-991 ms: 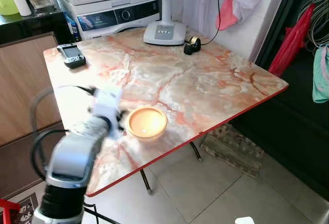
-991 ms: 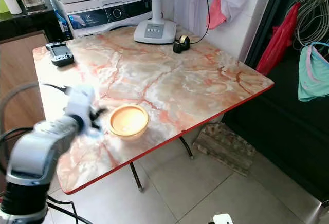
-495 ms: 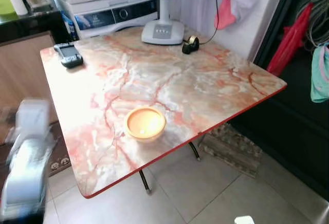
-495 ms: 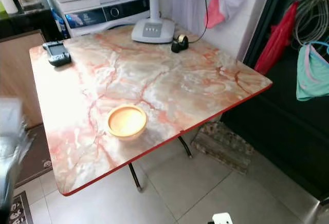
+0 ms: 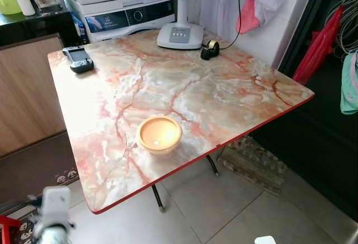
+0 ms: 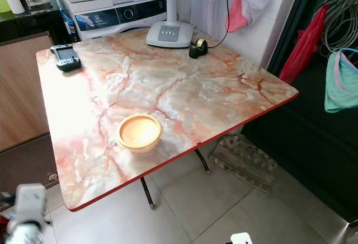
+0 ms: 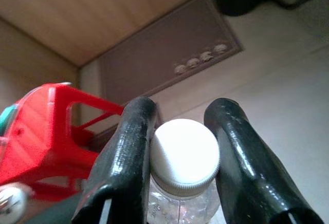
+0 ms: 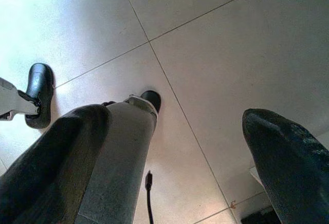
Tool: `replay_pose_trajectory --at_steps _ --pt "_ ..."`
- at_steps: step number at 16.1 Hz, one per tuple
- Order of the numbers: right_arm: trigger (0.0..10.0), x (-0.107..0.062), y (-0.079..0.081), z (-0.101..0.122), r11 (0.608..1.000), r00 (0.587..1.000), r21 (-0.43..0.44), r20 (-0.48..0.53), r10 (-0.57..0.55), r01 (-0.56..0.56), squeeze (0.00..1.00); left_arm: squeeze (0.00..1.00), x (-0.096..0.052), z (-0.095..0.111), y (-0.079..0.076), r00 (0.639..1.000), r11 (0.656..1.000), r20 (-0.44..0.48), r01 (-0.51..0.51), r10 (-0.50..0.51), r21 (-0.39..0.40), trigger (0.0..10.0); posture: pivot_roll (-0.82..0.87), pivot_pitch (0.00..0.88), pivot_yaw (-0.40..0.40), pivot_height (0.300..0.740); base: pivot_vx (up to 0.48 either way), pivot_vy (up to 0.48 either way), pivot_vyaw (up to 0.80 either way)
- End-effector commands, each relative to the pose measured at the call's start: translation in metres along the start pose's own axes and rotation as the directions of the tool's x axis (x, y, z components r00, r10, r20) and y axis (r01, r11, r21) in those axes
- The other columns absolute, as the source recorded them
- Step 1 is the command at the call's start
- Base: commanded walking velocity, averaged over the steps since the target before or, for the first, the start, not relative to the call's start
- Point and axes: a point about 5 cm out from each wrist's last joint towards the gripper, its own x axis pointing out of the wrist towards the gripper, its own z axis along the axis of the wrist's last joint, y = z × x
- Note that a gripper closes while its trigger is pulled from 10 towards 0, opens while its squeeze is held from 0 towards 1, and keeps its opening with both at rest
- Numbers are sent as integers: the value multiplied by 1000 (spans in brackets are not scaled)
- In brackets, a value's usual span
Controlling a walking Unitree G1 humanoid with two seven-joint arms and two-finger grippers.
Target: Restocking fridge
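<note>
While the left tool (image 7: pixel 177 157) hangs low beside the surface, its two black fingers (image 7: pixel 123 167) are clamped on the neck of a clear plastic bottle (image 7: pixel 184 157) with a white cap, one finger on each side of the cap. Past it in the left wrist view: pale floor tiles (image 7: pixel 288 80), a brown mat (image 7: pixel 169 54) with small round prints along one edge, a red plastic stool (image 7: pixel 41 131), wood panelling behind. From the head views the left arm's white wrist block (image 5: pixel 54 205) shows low at the left, off the surface's near left corner, over the mat.

Right tool (image 8: pixel 169 157) hangs idle over floor tiles, fingers (image 8: pixel 288 162) spread wide apart, nothing between them. A grey robot leg (image 8: pixel 118 157) and black feet show under it, plus a thin cable.

Surface (image 5: pixel 224 98): pink-orange marble top, red edge, folding legs. On it, an orange bowl (image 5: pixel 159 134) near the front edge, nothing touching it. A black handheld device (image 5: pixel 78 59) at the far left corner. A white fan base (image 5: pixel 179 34) at the far edge, a black tape roll (image 5: pixel 210 48) just beside it to the right. Behind the surface a white washing machine (image 5: pixel 128 14). Wood cabinet (image 5: pixel 28 93) to the left. Red bag (image 5: pixel 319 45) and clothes hang at the right. A patterned block lies on the floor under the surface's right side.
</note>
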Motion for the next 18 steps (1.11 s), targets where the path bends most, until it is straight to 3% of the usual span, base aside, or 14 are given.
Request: replay_pose_trajectory --at_steps 1,3,4,6,9,13,18 --pt "10000 -1 -1 -2 1000 1000 -2 -9 -7 7 0 0 -4 -15 -10 999 999 -16 45 -45 -6 10000 134 0 -24 740 0 0 0" --pt "10000 -1 -2 -3 1000 1000 3 -7 -10 10 0 0 -15 -40 -25 997 999 -54 48 -48 4 10000 116 0 -27 740 0 0 0" --pt "10000 -1 -3 -3 1000 1000 4 -7 -11 11 0 0 -15 -43 -25 998 999 -55 40 -41 -22 10000 119 0 -30 740 0 0 0" --pt "10000 -1 -4 -2 1000 1000 1 -10 -14 14 0 0 -16 -53 -29 996 999 -78 46 -46 0 10000 130 0 -40 740 0 0 0" --pt "10000 -2 -7 -1 1000 1000 3 -9 -21 21 0 0 -24 -88 -44 964 994 -244 98 -108 -50 10000 116 0 -54 740 0 0 0" --pt "10000 -2 -9 -1 999 1000 20 -6 -31 31 0 0 -23 -93 -54 940 975 -289 212 -183 70 10000 97 0 -55 740 0 0 0" --pt "10000 -1 -7 -1 998 999 54 2 -38 38 0 0 -17 -94 -48 937 978 -303 198 -172 59 10000 88 0 -31 740 0 0 0"
